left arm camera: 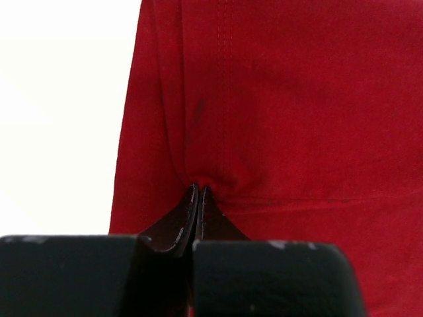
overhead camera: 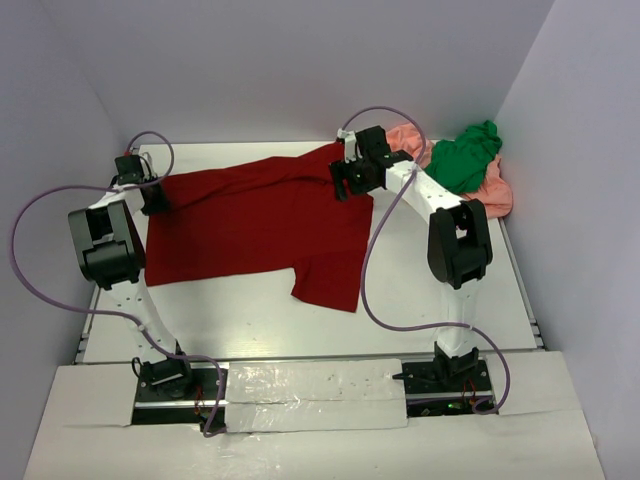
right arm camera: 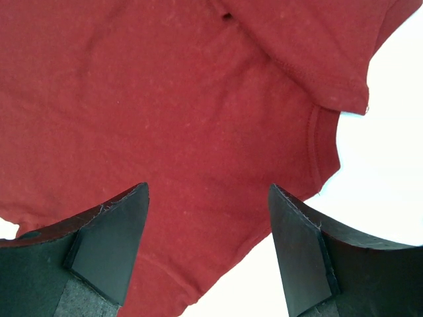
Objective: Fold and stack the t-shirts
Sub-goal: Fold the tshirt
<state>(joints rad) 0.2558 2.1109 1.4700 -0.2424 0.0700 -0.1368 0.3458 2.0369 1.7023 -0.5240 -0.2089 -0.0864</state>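
The large dark red t-shirt [overhead camera: 262,220] lies spread on the white table, one sleeve pointing to the near side. My left gripper [overhead camera: 153,196] is shut on the dark red shirt's left edge [left arm camera: 205,179], pinching a small pucker of cloth. My right gripper [overhead camera: 348,178] is open above the shirt's far right corner, its fingers [right arm camera: 109,241] wide apart over the red cloth [right arm camera: 165,112]. The bright green t-shirt [overhead camera: 464,158] lies crumpled on the salmon-pink t-shirt [overhead camera: 496,192] at the far right corner.
Grey walls enclose the table [overhead camera: 440,290] on the left, back and right. Purple cables loop from both arms over the table. A taped strip [overhead camera: 315,385] runs between the arm bases at the near edge.
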